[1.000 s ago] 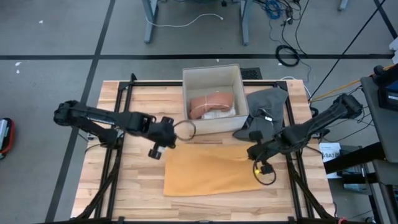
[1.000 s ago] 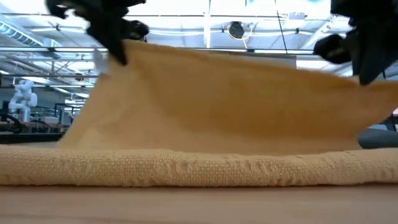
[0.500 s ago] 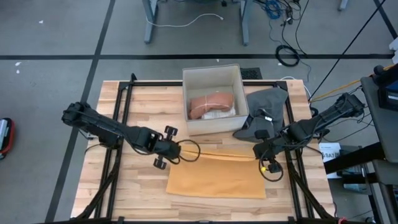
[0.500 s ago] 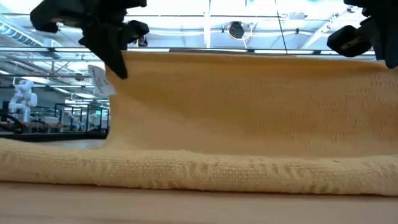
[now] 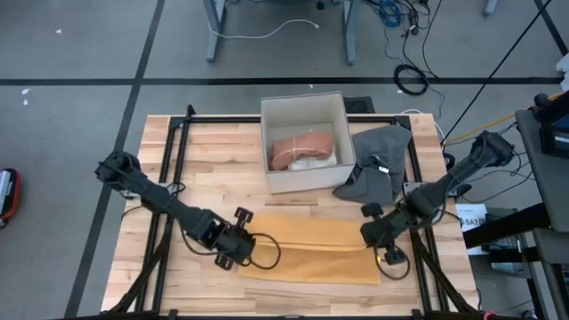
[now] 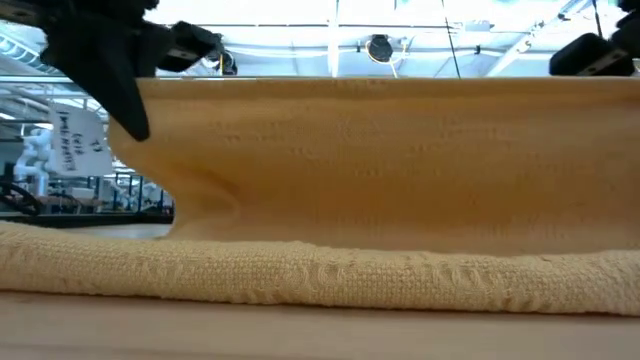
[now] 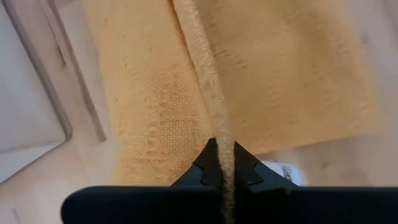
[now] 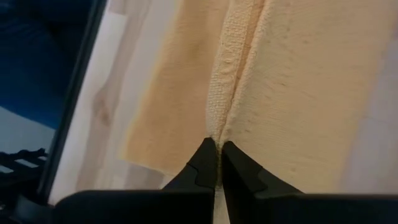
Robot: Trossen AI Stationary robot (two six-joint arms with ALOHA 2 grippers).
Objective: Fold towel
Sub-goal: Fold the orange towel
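Observation:
An orange-yellow towel [image 5: 311, 253] lies on the wooden table [image 5: 204, 151], near its front edge. One long edge [image 6: 380, 85] is raised and stretched between my two grippers. The hanging part drops to the lower part [image 6: 320, 275], which rests on the table. My left gripper [image 5: 238, 255] is shut on the edge's left end. My right gripper [image 5: 384, 246] is shut on its right end. A white label [image 6: 75, 145] hangs at the left corner. My left gripper [image 7: 222, 149] pinches the towel's raised edge [image 7: 219, 134] at its left corner between its two fingers, slanting down from above. The edge runs straight on away from the fingertips. The cloth hangs below it and its lower part lies on the table. My right gripper [image 8: 219, 144] pinches the same raised edge [image 8: 222, 118] at its right corner between its two fingers, slanting down from above. The cloth falls away on both sides of the fingertips. The edge runs taut and level across to the other gripper.
A white box [image 5: 304, 111] holding folded cloths stands at the far middle of the table. A grey cloth [image 5: 378, 156] lies heaped to its right. Black frame rails [image 5: 173, 160] run along the table's left and right sides.
Both grippers have carried the towel's raised edge toward the table's near edge, the left one farther and downward. The edge has gone from slanted to level and taut. The towel, spread out a second ago, now shows narrower from above, with its raised part over the lying part.

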